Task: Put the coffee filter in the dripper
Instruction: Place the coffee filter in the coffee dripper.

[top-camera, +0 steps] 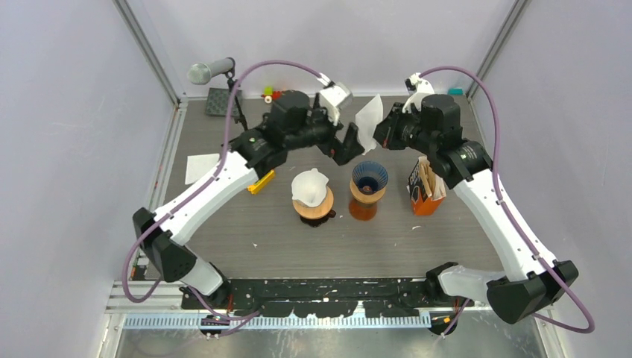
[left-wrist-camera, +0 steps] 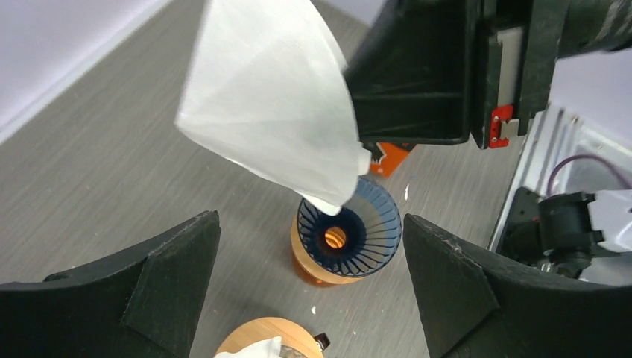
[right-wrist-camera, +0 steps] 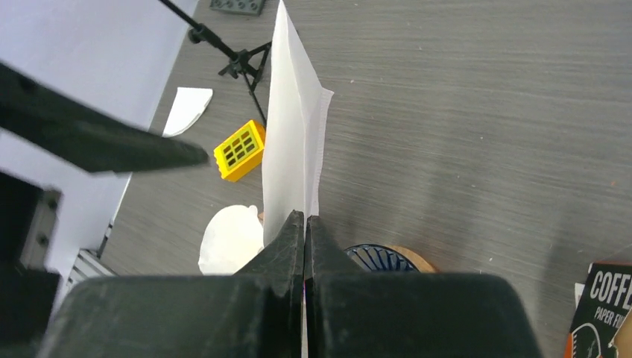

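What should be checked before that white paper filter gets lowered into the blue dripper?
1. Right gripper shut on the coffee filter: ok, pinched at one edge.
2. Left gripper open and off the filter: ok, jaws wide and clear of the paper.
3. Blue dripper upright and empty: ok, its bottom hole shows.
4. Filter opened into a cone: not ok, it looks flat from the right wrist view.
5. Filter tip centred over the dripper: cannot tell, height and offset are unclear.
6. Neighbouring dripper, which already has its own filter, out of the way: ok, it stands apart to the left.
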`<move>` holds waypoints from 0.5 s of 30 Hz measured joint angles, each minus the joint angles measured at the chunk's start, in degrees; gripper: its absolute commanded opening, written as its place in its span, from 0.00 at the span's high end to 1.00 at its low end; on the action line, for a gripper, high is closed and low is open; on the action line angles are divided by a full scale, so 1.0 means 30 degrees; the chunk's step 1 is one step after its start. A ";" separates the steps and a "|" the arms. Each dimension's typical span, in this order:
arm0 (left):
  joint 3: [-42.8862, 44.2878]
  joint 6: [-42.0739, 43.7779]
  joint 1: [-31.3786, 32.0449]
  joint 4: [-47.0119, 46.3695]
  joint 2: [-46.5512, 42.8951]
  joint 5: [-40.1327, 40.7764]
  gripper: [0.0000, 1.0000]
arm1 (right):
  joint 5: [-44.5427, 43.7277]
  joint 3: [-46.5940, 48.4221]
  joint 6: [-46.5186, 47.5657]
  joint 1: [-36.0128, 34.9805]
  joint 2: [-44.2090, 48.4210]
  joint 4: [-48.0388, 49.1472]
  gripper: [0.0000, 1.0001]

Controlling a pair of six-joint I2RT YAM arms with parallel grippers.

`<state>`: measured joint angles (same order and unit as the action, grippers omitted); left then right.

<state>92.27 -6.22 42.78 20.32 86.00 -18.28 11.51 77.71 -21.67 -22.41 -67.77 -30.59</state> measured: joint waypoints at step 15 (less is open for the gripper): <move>0.3789 0.1588 0.2120 0.3504 0.3636 0.4670 0.13 | -0.0962 -0.0736 -0.2914 -0.0007 -0.0430 0.0189 1.00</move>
<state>103.63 -1.45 49.15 30.83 96.90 -4.27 8.62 75.50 -30.41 -22.44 -69.06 -30.02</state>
